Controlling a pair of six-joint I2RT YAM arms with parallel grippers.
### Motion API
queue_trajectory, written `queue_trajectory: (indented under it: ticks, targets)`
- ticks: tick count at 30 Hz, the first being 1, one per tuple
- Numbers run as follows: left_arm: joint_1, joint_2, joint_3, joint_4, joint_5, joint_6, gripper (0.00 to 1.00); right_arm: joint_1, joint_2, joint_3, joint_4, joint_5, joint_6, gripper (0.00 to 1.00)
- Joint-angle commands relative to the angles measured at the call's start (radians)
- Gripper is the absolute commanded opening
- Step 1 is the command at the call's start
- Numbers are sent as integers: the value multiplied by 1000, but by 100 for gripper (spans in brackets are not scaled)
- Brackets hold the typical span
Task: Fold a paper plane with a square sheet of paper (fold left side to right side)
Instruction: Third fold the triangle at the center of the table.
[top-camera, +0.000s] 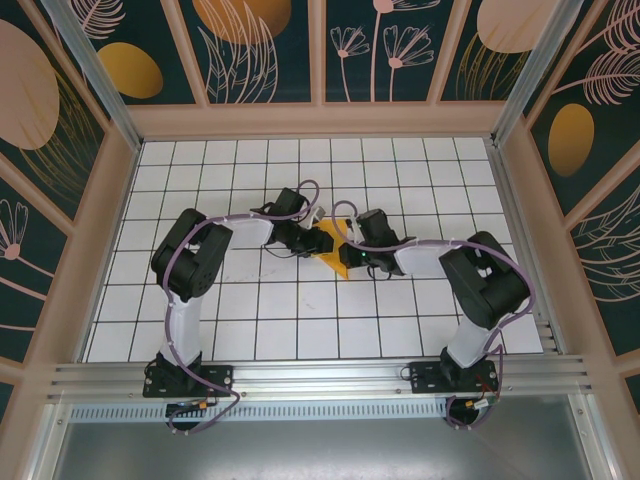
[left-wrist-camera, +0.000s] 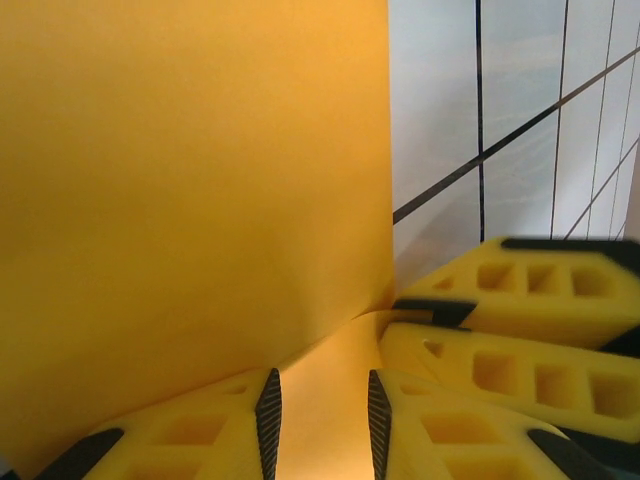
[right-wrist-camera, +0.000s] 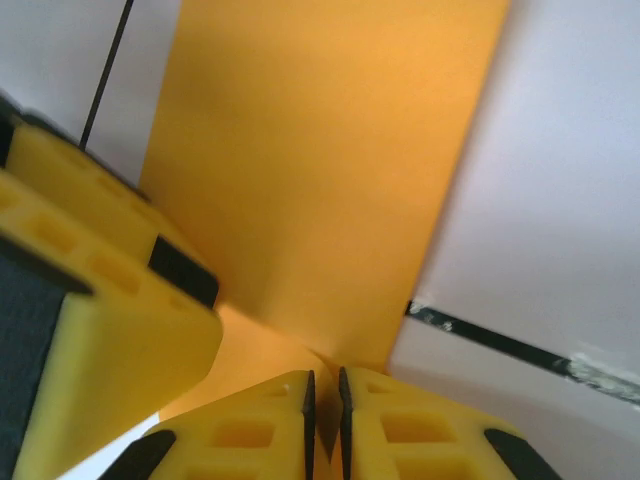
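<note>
Lying between left pincer (left-wrist-camera: 323, 420), right pincer (right-wrist-camera: 325, 412), paper (left-wrist-camera: 190, 180)

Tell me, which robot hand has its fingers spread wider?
The left gripper: a clear gap shows between its fingers, over the square sheet of paper. The right gripper shows just a thin slit.

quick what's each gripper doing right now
left gripper: open, square sheet of paper between its jaws
right gripper: jaws nearly shut, hold cannot be told
</note>
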Motion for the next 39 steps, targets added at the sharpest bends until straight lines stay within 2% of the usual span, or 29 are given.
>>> queue_trajectory:
  ticks: [1, 4, 6, 12, 15, 19, 27, 39]
  targets:
    - [0, 58, -51, -25, -92, 3, 32, -30, -76, 56, -88, -17, 13, 29]
    - [0, 58, -50, -22, -93, 1, 32, -36, -131, 62, -133, -22, 10, 36]
    - [-1, 58, -48, -20, -93, 1, 32, -36, -171, 50, -155, -58, 7, 38]
    - [0, 56, -46, -16, -91, -2, 31, -10, -267, -43, -136, -314, 61, 35]
    - [0, 54, -44, -14, -92, -2, 31, 20, -268, -73, -122, -373, 94, 33]
    - [0, 55, -43, -15, -91, -2, 31, 48, -212, -63, -128, -378, 96, 32]
    - [0, 52, -41, -14, -95, -3, 31, 46, -105, -11, -161, -312, 96, 32]
    - [0, 51, -41, -16, -98, 0, 30, 27, -72, -33, -162, -284, 120, 32]
